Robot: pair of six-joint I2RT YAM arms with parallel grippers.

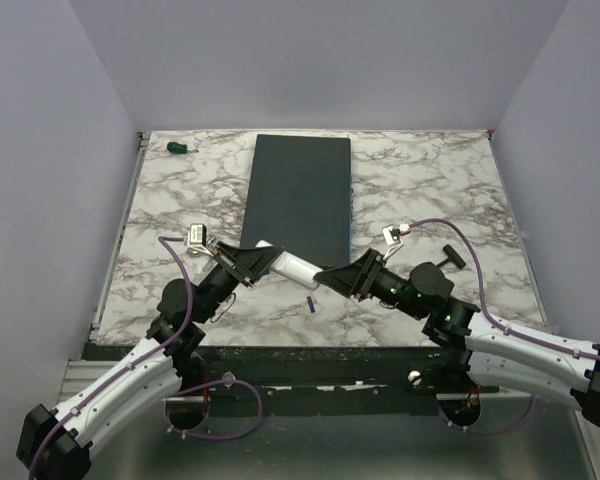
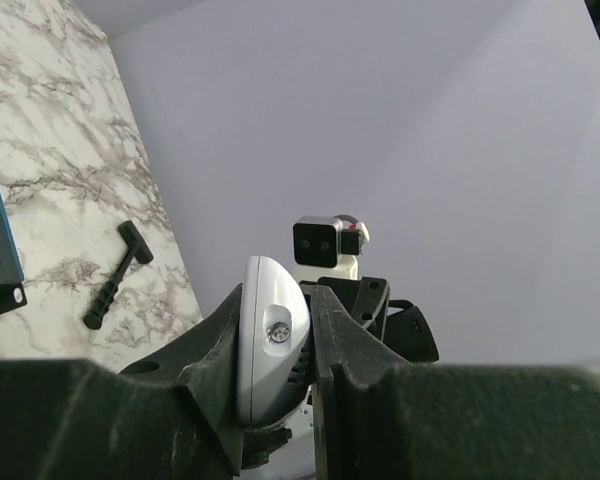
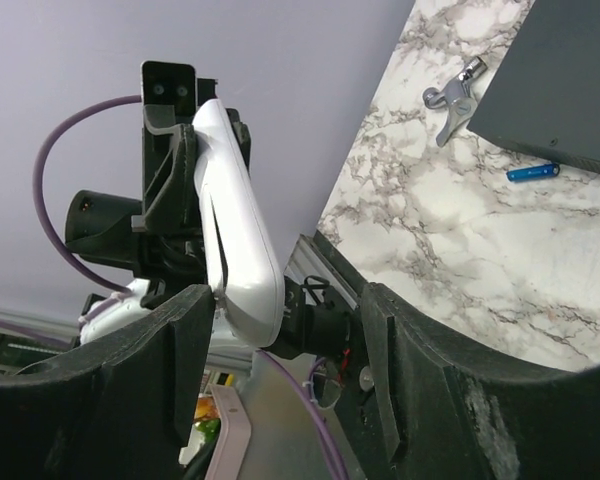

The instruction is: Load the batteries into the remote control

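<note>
Left gripper [image 2: 276, 318] pinches the remote control [image 2: 263, 350] edgewise above the table, I judge to expose its battery bay. Right gripper [image 3: 288, 310] stands spread about its free end. Purple battery [image 1: 310, 303] lies at its five o'clock, and the blue battery [image 3: 533, 172] lies just beside the dark grey slab [image 3: 560, 80].

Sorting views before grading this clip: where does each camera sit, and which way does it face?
Top external: high behind the left arm and right arm, looking down on them, the table and slab.
Left wrist: on the left arm, looking along the left fingers, shut on the remote, toward the right arm's camera.
Right wrist: on the right arm, looking between its open right fingers at the remote.
Shared: all three show the remote; the wrist views face each other.
</note>
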